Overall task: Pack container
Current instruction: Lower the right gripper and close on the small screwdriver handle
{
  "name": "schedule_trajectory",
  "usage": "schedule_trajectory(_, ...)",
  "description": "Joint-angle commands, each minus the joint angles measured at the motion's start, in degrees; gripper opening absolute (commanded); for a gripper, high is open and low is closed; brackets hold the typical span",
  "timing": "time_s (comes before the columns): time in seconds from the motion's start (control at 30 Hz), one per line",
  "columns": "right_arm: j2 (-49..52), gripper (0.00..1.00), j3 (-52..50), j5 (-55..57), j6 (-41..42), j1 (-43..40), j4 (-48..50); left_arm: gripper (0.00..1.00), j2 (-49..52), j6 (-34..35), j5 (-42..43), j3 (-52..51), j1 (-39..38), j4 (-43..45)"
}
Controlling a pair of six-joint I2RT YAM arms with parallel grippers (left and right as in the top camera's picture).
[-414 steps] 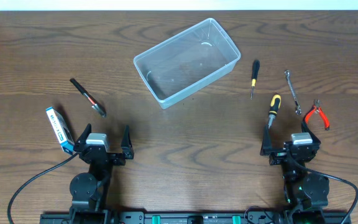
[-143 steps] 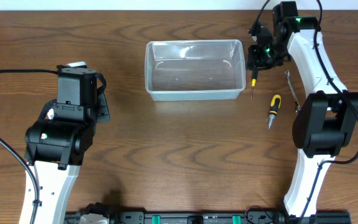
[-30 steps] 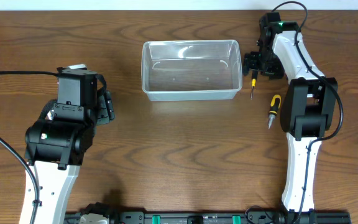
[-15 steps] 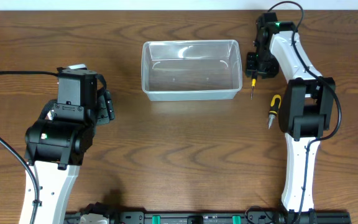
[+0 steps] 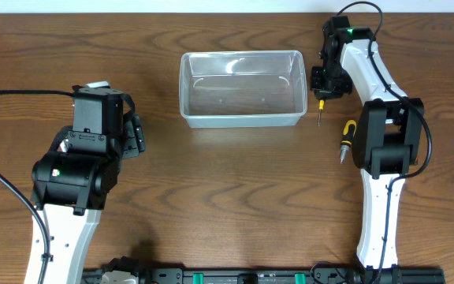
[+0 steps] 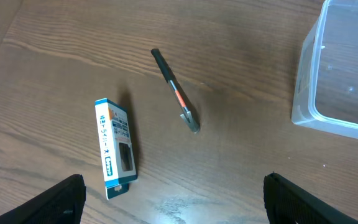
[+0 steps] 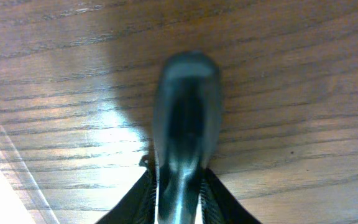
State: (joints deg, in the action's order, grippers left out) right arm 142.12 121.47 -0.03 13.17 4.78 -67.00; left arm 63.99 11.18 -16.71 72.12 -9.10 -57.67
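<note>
glossy clear plastic container [image 5: 243, 120], wood-grain table [image 5: 227, 197]

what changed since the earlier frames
The container turned from slanted to square with the table. The right hand left its parked pose, came down on the black screwdriver and closed on its handle; the tip is on the wood. The left hand also swung out, open. The yellow screwdriver has not moved.

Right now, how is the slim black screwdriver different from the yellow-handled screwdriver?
The slim black screwdriver has a dark handle; the yellow-handled screwdriver is chunkier and brighter. The black one sits in the right gripper beside the clear plastic tub; the yellow one lies free, farther off. Both lie on the table.
</note>
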Motion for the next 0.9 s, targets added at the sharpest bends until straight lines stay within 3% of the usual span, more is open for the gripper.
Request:
schedule_trajectory(0.0, 1.6, 0.2, 0.35, -0.28, 0.0, 0.57, -0.04, 0.83, 0.0, 0.33, -0.48, 0.76, 0.2, -0.11)
schedule_trajectory(0.6, 1.6, 0.01, 0.35, -0.26, 0.0, 0.57, 0.0, 0.82, 0.0, 0.33, -0.48, 0.76, 0.2, -0.11)
schedule_trajectory(0.87, 1.57, 0.01, 0.35, -0.46, 0.04, -0.42, 0.07, 0.83, 0.0, 0.33, -0.5, 0.76, 0.2, -0.13)
